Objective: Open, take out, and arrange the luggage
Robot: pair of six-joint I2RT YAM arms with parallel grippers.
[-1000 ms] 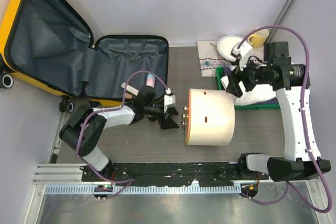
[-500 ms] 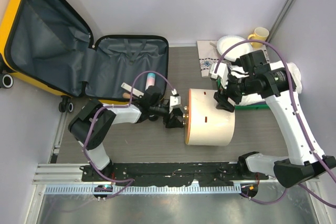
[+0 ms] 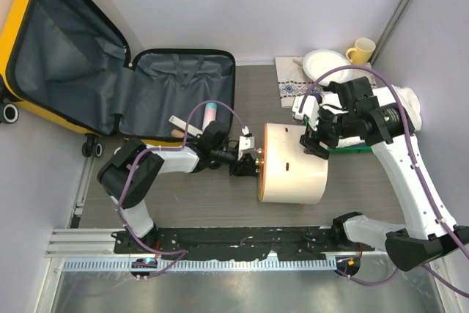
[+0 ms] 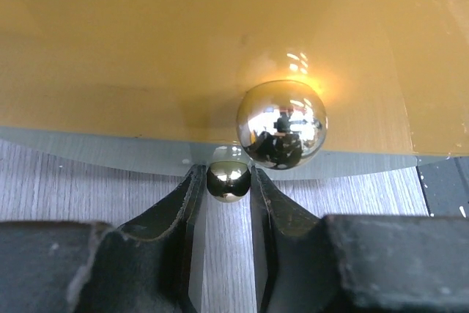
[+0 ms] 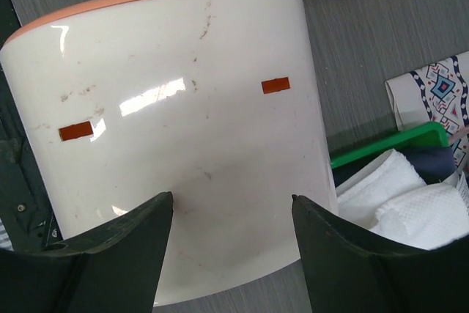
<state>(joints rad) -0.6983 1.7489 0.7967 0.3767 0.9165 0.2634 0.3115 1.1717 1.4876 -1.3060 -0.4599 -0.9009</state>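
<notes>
"What sort of place was it?"

"A robotics lab bench, not a home. A left arm and a right arm were bolted to a metal rail at six o'clock."

"And around them?"

"Bare pale walls boxed in a small grey wood-grain table. Household things lay about like test props: an open suitcase at ten o'clock, a yellow mug and a plate at one o'clock."
</notes>
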